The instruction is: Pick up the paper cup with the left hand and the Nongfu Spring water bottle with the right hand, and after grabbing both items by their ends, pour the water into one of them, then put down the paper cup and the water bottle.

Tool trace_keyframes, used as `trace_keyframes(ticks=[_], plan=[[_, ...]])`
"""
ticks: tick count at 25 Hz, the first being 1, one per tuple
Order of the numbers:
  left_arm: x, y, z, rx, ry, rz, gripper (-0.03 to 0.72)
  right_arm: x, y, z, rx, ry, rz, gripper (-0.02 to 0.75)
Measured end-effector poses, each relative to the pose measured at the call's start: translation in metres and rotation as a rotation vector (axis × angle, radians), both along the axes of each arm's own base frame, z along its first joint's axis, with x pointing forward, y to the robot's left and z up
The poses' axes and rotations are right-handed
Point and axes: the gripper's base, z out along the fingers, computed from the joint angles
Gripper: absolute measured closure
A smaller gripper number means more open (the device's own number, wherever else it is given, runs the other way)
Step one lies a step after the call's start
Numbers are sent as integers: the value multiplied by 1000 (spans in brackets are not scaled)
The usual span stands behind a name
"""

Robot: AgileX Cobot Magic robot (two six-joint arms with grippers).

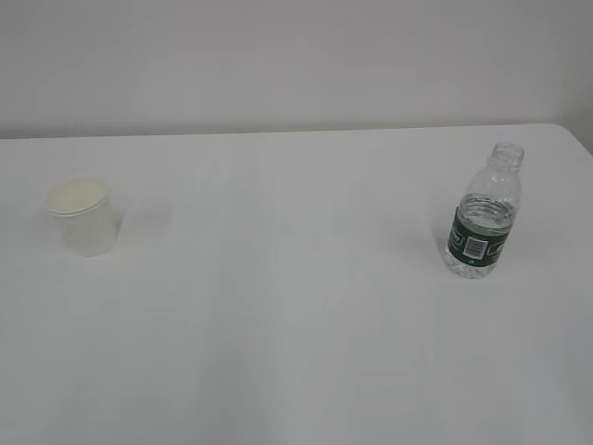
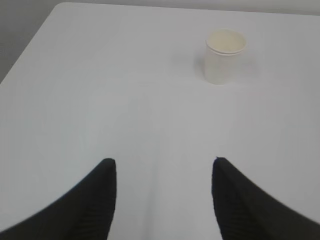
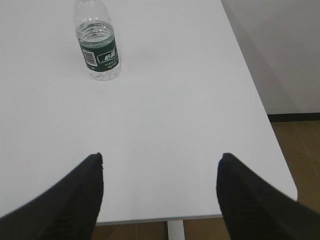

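The white paper cup (image 1: 84, 215) stands upright on the left of the white table, also visible far ahead in the left wrist view (image 2: 224, 55). The clear Nongfu Spring water bottle (image 1: 484, 215) with its dark green label stands upright and capless on the right, holding water; the right wrist view shows the bottle (image 3: 98, 42) far ahead to the left. My left gripper (image 2: 164, 162) is open over bare table, well short of the cup. My right gripper (image 3: 160, 157) is open near the table's front edge, far from the bottle. Neither arm appears in the exterior view.
The white table (image 1: 296, 306) carries only the cup and bottle. Its right edge and rounded corner (image 3: 290, 187) drop to a brown floor (image 3: 300, 140). The table's left corner (image 2: 57, 7) shows in the left wrist view. A pale wall (image 1: 296, 56) stands behind.
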Motion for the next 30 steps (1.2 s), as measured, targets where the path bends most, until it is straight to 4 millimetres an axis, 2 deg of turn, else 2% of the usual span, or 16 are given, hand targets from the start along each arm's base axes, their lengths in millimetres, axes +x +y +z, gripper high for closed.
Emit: trace_keyframes(ticks=[25, 30], plan=[[0, 3, 0, 24, 1, -27, 257, 0, 0, 0, 2, -1, -1, 201], [0, 3, 0, 24, 1, -27, 257, -1, 1, 5, 17, -29, 10, 201]])
